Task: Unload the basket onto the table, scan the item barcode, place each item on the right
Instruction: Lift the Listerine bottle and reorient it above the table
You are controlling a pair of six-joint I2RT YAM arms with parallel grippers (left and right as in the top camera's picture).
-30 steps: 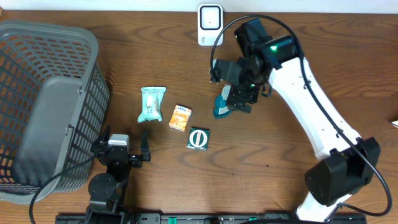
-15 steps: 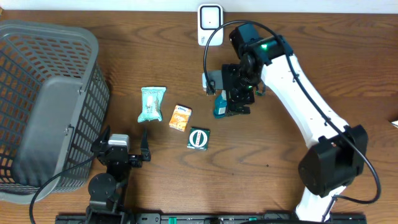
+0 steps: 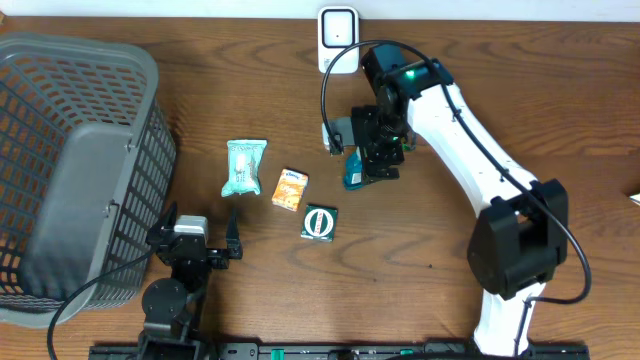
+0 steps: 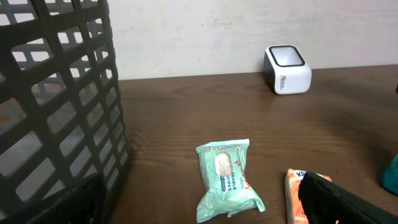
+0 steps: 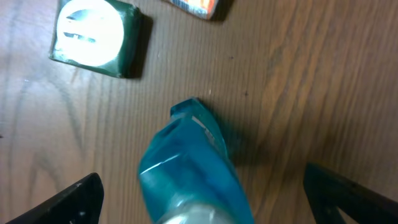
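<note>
Overhead, change: the right arm has swung left over the last second, so the right gripper [image 3: 368, 152] now hangs over the teal bottle [image 3: 352, 176], which has not moved.
Overhead, meaning: the approach looks nearly done. Closing, lifting and carrying the bottle to the scanner [image 3: 338, 27] nearby are still ahead.
Overhead, left gripper [image 3: 200, 232]: unmoved beside the basket [image 3: 60, 70], spread wide and empty.
Overhead, surface: brown wooden table [image 3: 480, 60]. The wipes pack [image 3: 244, 166], orange pack [image 3: 291, 188] and green box [image 3: 319, 222] lie untouched between basket and bottle.
Left wrist, room: a pale wall rises behind the table's far edge, with the scanner just before it. Basket mesh fills the left.
Right wrist, claw: its fingers sit dark at both lower corners, spread wide. The bottle stands between them, apparently untouched.
</note>
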